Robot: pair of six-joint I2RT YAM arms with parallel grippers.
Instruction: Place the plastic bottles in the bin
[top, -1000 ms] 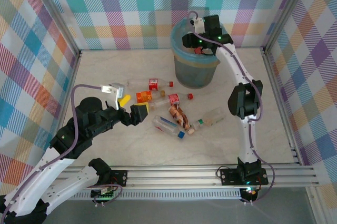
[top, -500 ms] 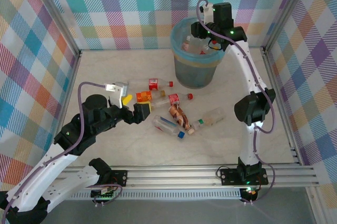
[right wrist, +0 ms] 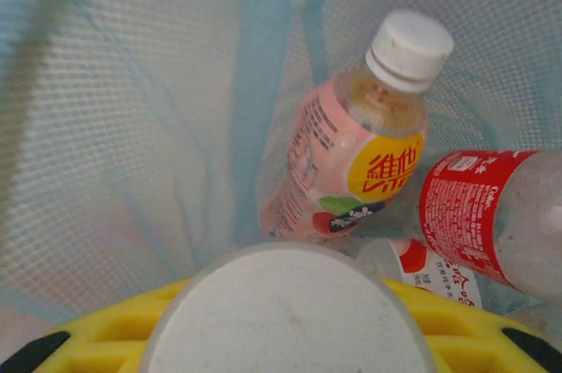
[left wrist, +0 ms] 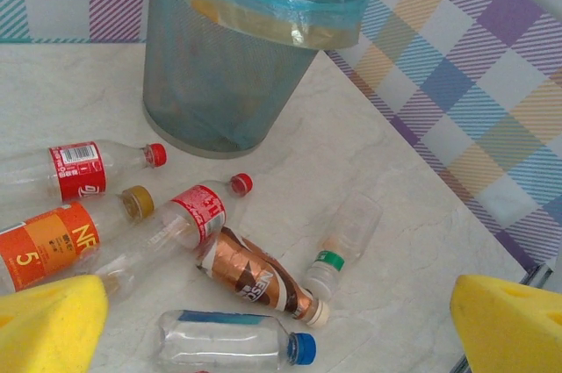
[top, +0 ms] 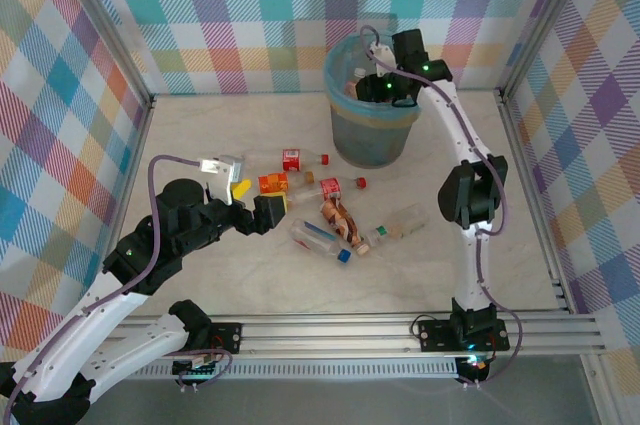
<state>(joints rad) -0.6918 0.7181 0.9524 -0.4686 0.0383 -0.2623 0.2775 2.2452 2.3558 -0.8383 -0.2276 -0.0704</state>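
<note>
Largest first: table, pale marble-look slab, smooth, w/ checked cloth walls round it. Next, bin at 12 o'clock of the table: round, grey-blue fine mesh, glossy lt-blue bag folded over the rim. R gripper down in the bin's mouth. From R wrist cam, yellow R pads drawn close either side of a round pale disc, apparently an end-on bottle pinched btwn them. L gripper at 9 o'clock of the loose pile, high over the table, spread wide. Foam-like yellow L pads in both bottom corners of L wrist cam. Plastic bottles: six lying flat mid-table, at 6 o'clock from the bin, all cylinders w/ screw caps. From top cam, overall layout. From L wrist cam, finer detail:
- red-cap clear bottle w/ red label
- orange-label bottle w/ gold cap, just beside it
- second red-label bottle, touching the crinkly brown bottle
- green-band clear bottle at 3 o'clock of the brown
- blue-cap bottle at 6

From R wrist cam, the bin's inside: pink bottle w/ white cap leaning on bagged mesh, a red-wrapped clear bottle at its 3 o'clock, and a white-and-red label bottle btwn and below.
</note>
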